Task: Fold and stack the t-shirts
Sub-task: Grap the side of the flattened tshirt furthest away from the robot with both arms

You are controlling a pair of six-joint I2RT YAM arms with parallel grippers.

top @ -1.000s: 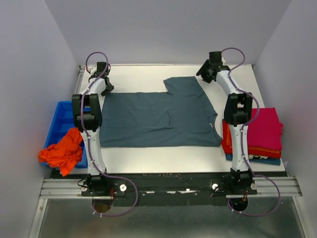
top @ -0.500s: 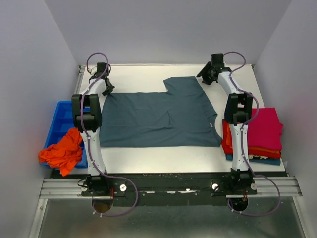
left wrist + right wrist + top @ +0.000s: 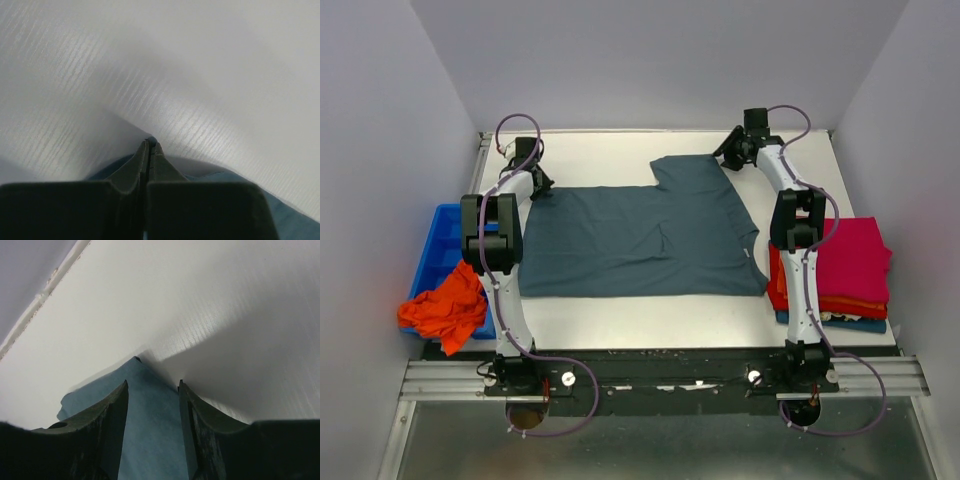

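A slate grey-blue t-shirt [image 3: 640, 235] lies spread flat on the white table [image 3: 610, 150], one sleeve reaching toward the far side. My left gripper [image 3: 537, 184] is at its far left corner. In the left wrist view the left gripper [image 3: 150, 143] is shut, a sliver of the blue cloth [image 3: 282, 215] pinched at the tips. My right gripper [image 3: 728, 156] is at the far corner of the sleeve. In the right wrist view it [image 3: 152, 385] stands open, its fingers straddling the pointed cloth corner [image 3: 145, 430], which lies flat between them.
At the right edge sits a stack of folded shirts, magenta [image 3: 855, 255] on top, red [image 3: 820, 302] under it. A blue plastic bin [image 3: 440, 250] stands at the left with a crumpled orange shirt [image 3: 445, 305] hanging over its near side. Walls enclose the table.
My left gripper has shut on the shirt's far left corner. My right gripper has shifted slightly over the sleeve corner and its jaws have narrowed a little.
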